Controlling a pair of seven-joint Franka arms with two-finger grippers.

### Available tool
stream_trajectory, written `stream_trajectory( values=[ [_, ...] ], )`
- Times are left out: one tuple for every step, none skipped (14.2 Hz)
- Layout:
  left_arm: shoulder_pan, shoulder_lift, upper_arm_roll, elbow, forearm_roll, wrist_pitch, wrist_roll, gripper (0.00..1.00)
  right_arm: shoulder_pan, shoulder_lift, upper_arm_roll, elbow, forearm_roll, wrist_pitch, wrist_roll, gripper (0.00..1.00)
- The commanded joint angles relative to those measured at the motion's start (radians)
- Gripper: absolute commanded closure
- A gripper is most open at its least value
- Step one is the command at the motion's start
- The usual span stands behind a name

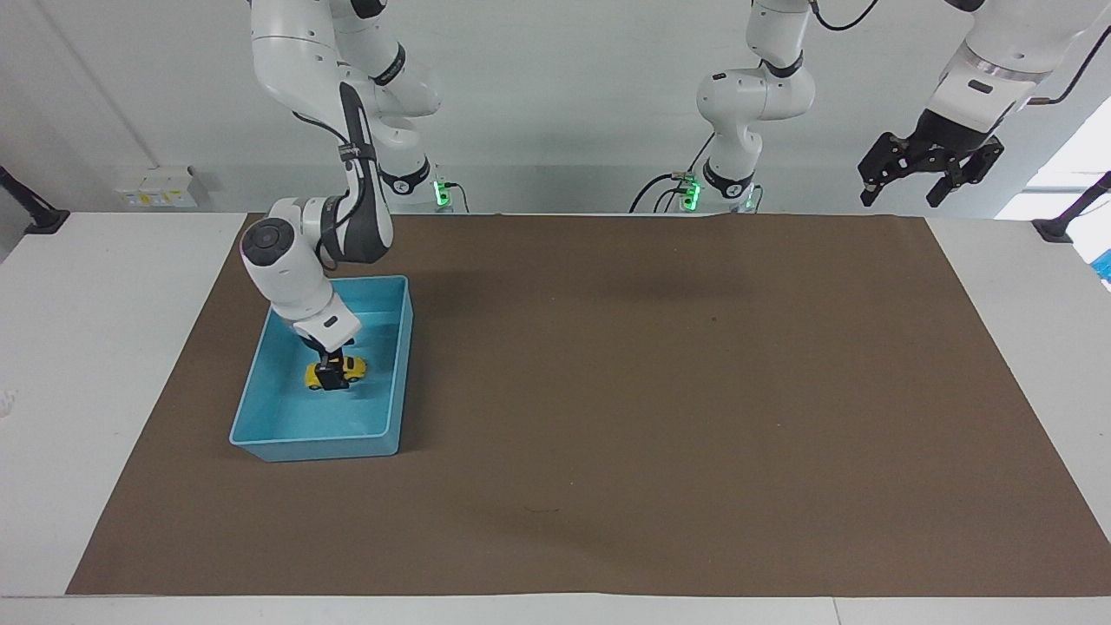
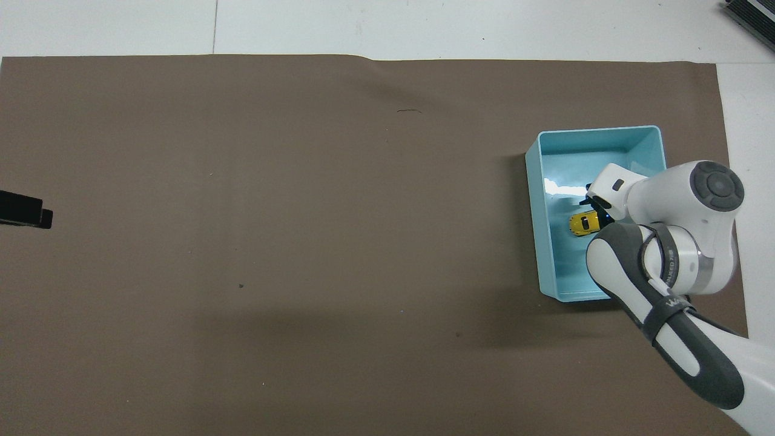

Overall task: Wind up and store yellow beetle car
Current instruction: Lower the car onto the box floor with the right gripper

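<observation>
The yellow beetle car [image 1: 340, 370] lies on the floor of the light-blue bin [image 1: 260, 408], about mid-bin. It also shows in the overhead view [image 2: 582, 223] inside the bin [image 2: 536, 200]. My right gripper [image 1: 331, 374] reaches down into the bin and stands astride the car. Its fingers are apart, with one dark finger [image 1: 327, 378] in front of the car. In the overhead view the right gripper [image 2: 596, 213] is partly hidden under its own wrist. My left gripper [image 1: 927, 170] hangs open and empty, high over the left arm's end of the table, and waits.
A brown mat [image 1: 660, 399] covers most of the white table [image 1: 95, 347]. The bin stands on the mat toward the right arm's end. Only a black tip of the left gripper [image 2: 24, 209] shows at the overhead view's edge.
</observation>
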Motion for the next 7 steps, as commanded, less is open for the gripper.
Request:
stream_trajectory(
  values=[
    [-0.01,-0.022,0.013,-0.02,-0.01,-0.006,0.007,0.0,-0.005,-0.001,0.009,0.013,-0.001,-0.01,0.025,0.0],
    [-0.01,-0.022,0.012,-0.02,-0.01,-0.006,0.007,0.0,-0.005,0.001,0.009,0.027,0.002,-0.034,0.025,0.0],
    [-0.01,-0.022,0.013,-0.02,-0.01,-0.006,0.007,0.0,-0.003,-0.001,0.009,0.039,0.002,-0.048,0.025,0.0],
    [-0.01,-0.022,0.012,-0.02,-0.01,-0.006,0.007,0.0,-0.003,-0.002,0.012,0.047,0.002,-0.057,0.024,0.0],
    [-0.01,-0.022,0.012,-0.02,-0.01,-0.006,0.007,0.0,-0.003,-0.011,0.015,0.053,0.002,-0.069,0.022,0.0],
    [-0.01,-0.022,0.013,-0.02,-0.009,-0.006,0.007,0.0,-0.003,-0.015,0.017,0.069,0.002,-0.089,0.021,0.0],
    [-0.01,-0.022,0.012,-0.02,-0.01,-0.006,0.007,0.0,-0.003,-0.018,0.018,0.095,0.002,-0.121,0.016,0.0]
  ],
)
